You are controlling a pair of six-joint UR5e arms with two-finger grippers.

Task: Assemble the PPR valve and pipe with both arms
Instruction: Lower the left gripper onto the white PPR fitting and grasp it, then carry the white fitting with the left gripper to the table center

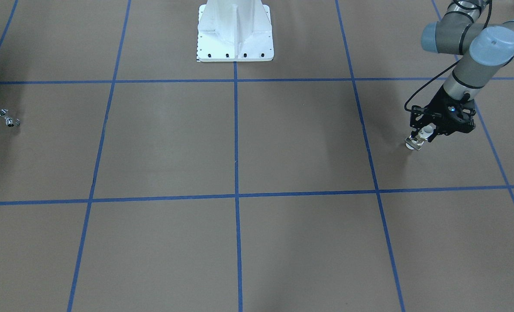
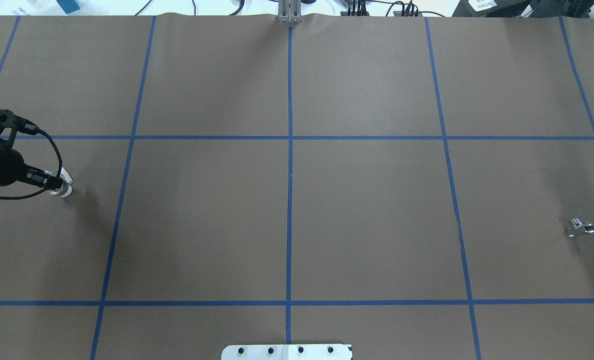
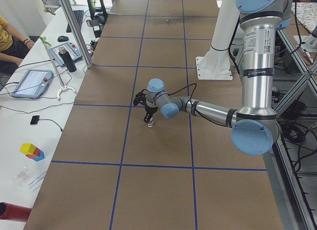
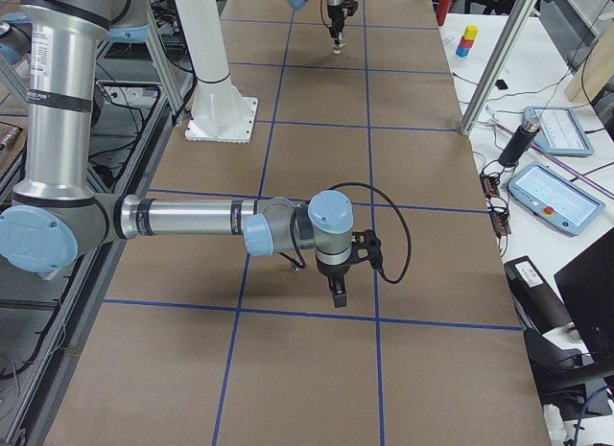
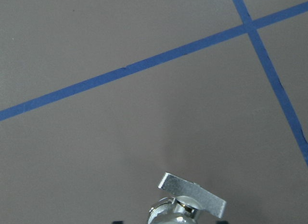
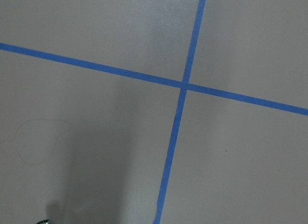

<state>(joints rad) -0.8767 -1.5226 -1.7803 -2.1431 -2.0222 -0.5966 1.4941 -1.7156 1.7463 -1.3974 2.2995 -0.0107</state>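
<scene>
The PPR valve (image 1: 418, 142), white with a grey metal middle and a flat tab, sits between the fingers of my left gripper (image 1: 422, 138) at the table's left end. The gripper is shut on it and holds it low over the brown paper. It shows in the overhead view (image 2: 65, 190) and the left wrist view (image 5: 192, 192). The pipe (image 1: 9, 118), a tiny chrome fitting, lies alone at the far right end (image 2: 579, 228). My right gripper (image 4: 338, 294) shows only in the exterior right view, hanging over the table beside the pipe's area. I cannot tell whether it is open.
The white robot base (image 1: 235, 32) stands at the middle of my edge of the table. Blue tape lines (image 2: 289, 175) divide the brown paper into squares. A side desk with tablets (image 3: 32, 81), a bottle (image 3: 69, 60) and a metal post (image 3: 74, 32) runs along the far edge.
</scene>
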